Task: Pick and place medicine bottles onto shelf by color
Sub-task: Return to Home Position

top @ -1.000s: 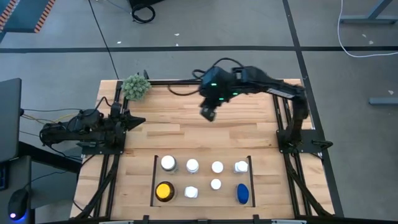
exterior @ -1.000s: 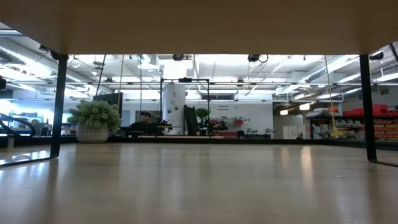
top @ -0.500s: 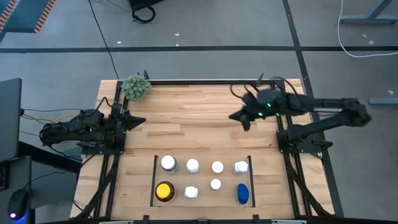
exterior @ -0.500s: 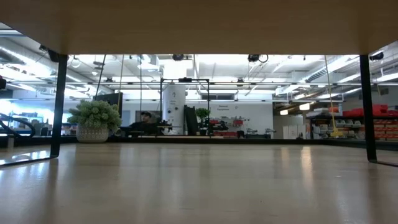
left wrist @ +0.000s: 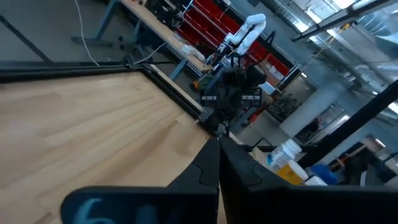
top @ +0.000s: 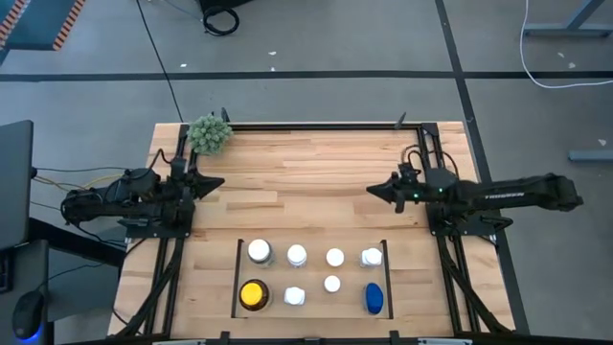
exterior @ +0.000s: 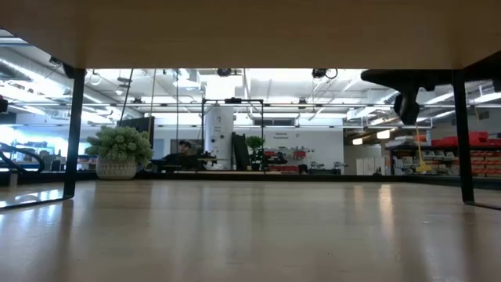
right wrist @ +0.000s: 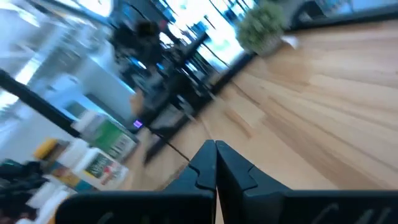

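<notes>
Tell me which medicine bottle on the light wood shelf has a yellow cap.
The wide yellow-capped bottle, leftmost in the row nearer the high view's bottom edge; the rest look white or blue from above.

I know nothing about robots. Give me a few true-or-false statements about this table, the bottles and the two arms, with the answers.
1. The blue bottle is inside the shelf. True.
2. The right gripper holds a white bottle. False: its fingers are shut on nothing, over bare wood.
3. The green plant ball sits inside the shelf. False: it is at a far corner of the table, apart from the shelf.
4. The yellow-capped bottle is at the shelf's end on the left arm's side. True.
5. The left gripper is reaching into the shelf. False: it is near the table's left edge, shut and empty.
</notes>
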Controlling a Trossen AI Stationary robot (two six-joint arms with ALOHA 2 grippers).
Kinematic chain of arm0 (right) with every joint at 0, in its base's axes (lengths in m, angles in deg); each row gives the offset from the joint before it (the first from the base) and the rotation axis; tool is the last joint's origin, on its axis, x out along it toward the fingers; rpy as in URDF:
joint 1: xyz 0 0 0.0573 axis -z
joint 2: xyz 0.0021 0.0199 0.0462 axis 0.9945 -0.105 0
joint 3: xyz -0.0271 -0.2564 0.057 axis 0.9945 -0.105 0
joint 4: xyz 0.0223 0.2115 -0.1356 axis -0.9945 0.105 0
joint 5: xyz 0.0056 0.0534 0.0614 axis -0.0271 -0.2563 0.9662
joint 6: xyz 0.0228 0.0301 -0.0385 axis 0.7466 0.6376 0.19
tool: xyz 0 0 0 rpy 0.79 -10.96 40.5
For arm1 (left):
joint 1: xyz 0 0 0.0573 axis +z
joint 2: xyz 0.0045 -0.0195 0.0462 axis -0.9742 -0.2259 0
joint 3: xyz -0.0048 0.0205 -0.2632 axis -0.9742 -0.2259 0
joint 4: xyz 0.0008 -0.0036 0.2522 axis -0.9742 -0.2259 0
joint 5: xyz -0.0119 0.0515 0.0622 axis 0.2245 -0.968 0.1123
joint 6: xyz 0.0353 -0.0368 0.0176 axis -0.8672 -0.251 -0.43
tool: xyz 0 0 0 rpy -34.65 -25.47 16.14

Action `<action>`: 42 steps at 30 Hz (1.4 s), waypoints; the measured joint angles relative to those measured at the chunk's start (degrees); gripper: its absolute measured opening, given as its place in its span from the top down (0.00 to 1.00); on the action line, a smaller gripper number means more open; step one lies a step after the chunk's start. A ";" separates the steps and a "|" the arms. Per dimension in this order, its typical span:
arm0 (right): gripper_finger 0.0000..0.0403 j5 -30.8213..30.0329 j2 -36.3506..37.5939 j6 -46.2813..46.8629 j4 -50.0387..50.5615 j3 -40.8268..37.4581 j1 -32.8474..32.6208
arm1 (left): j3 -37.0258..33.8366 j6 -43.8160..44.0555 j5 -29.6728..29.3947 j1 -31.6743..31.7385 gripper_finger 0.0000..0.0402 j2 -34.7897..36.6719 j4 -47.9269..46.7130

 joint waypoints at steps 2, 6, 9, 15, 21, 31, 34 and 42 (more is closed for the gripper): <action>0.99 -0.13 0.04 -0.04 -8.32 -4.32 0.00 | -0.22 -2.19 -0.08 0.01 0.99 0.00 0.37; 0.99 -0.78 -0.26 -2.99 -9.96 -5.87 0.26 | -2.44 -4.28 -0.23 0.08 0.99 0.02 1.81; 0.99 -1.06 -1.03 -5.22 -9.39 -5.89 0.35 | -6.65 -4.30 -0.25 0.06 0.99 0.36 6.48; 0.99 0.74 -1.59 -6.64 -9.44 -5.89 0.16 | -15.93 -2.88 -0.20 0.05 0.99 1.31 18.96; 0.99 10.97 -1.97 -28.70 -1.38 -5.86 -0.68 | -20.00 -3.19 0.49 0.05 0.99 2.23 21.42; 0.99 9.78 -5.52 -35.15 6.13 -5.89 -0.94 | -20.04 -4.97 1.05 1.23 0.98 1.75 20.52; 0.98 9.07 -5.58 -34.93 5.27 -5.89 -0.92 | -20.06 -5.04 1.04 1.34 0.96 1.75 20.63; 0.98 9.03 -5.58 -34.36 -7.25 -5.89 -0.92 | -20.09 -5.08 0.98 1.34 0.95 1.75 20.67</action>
